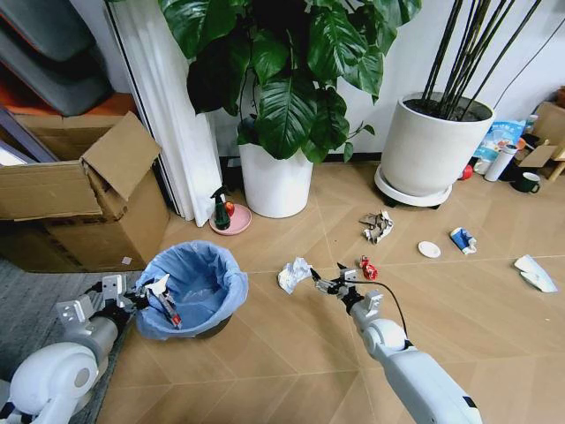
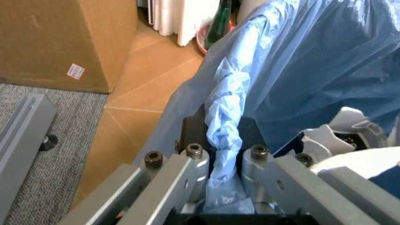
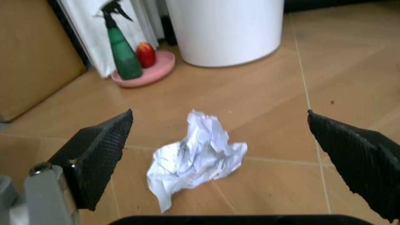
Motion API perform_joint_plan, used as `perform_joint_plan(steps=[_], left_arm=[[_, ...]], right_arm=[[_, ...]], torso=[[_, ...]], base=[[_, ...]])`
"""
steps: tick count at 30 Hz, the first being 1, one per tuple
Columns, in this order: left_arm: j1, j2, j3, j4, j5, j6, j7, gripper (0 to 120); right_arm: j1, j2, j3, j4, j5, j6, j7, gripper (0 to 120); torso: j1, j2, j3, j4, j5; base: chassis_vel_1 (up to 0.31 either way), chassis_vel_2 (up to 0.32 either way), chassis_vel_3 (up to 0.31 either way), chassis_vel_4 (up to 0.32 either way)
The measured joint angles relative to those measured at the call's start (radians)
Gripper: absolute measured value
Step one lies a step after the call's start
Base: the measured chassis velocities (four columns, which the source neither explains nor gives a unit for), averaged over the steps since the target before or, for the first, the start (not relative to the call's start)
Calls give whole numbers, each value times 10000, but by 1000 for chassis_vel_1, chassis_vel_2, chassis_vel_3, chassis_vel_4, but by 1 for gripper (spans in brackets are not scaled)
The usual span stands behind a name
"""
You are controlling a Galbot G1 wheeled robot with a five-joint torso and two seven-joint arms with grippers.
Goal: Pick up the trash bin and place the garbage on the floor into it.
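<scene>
The trash bin (image 1: 196, 284), black with a light-blue bag over its rim, stands at the lower left of the head view. My left gripper (image 1: 146, 298) is shut on its near rim; the left wrist view shows the fingers (image 2: 195, 161) pinching the bag (image 2: 226, 122) and rim. White litter (image 2: 342, 132) lies inside. My right gripper (image 1: 326, 280) hangs open just right of a crumpled white paper wad (image 1: 294, 274). In the right wrist view the wad (image 3: 196, 157) lies between the spread fingertips (image 3: 103, 140). More garbage lies on the floor: a red wrapper (image 1: 368, 268), a paper wad (image 1: 378, 226), a white disc (image 1: 429, 249), a blue-white packet (image 1: 463, 239), a white scrap (image 1: 535, 272).
A cardboard box (image 1: 84, 199) stands at the left beside grey carpet (image 1: 26, 305). Two white plant pots (image 1: 275, 179) (image 1: 428, 150) stand at the back. A green spray bottle (image 1: 219, 210) sits on a pink saucer. A dark mug (image 1: 529, 182) is at the far right.
</scene>
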Motion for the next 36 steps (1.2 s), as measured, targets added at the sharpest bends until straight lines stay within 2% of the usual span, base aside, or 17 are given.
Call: perform_joint_plan(steps=[5,10,13,23,36], left_arm=[[4,29,-5,1,-45,3,0,1],[5,29,-5,1,-54,5,0,1],[7,21,-7,9,-58,5,-1,1],[-118,130,72,151,-133,5,8,1],[-224,188,102,268,-203,-10,28,1]], right_arm=[[742,498,-560,-1006,-132,-339,950,100],[1556,888,-819,-1950,-274,-373,1120,100],[2338,1247,-1015,-3106,-540,-364,1123,100],[2883,1445,-1432,-4156,-568,-532,1185,100],[3636,2068,-1849,-5551,-733,-491,883,100]], torso=[[0,0,1,0,2],[1,0,2,2,2],[1,-2,2,2,1],[1,-2,1,-3,0],[1,-2,1,0,2]], base=[[0,0,0,0],[0,0,0,0],[0,0,0,0],[0,0,0,0],[0,0,0,0]])
